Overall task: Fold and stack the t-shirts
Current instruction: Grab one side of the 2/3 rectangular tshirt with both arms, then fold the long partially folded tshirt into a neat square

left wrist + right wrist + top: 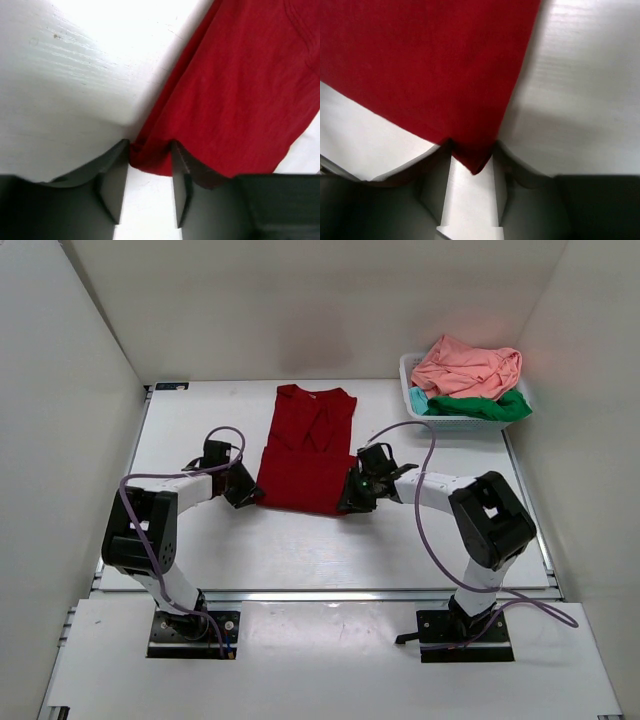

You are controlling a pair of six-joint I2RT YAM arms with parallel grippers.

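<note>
Red t-shirt (305, 455), where is it?
Flat on the surface (300, 550), collar far from the arms.
And the jaws?
Left jaws stand partly open astride its near left corner, not clamped; right jaws likewise at the right corner.
Why there?
Probably to pull the shirt nearer by its folded edge.

The left white-and-black arm (178, 490) and the right white-and-black arm (445, 490) both reach forward and inward, elbows raised, wrists low over the white desk (300, 550). The left black two-finger tool (246, 494) sits at the near left corner of the dark red cloth t-shirt (305, 455). The right black two-finger tool (356, 498) sits at its near right corner. Each tool's jaws stand apart, with a shirt corner lying between the fingertips.
</note>
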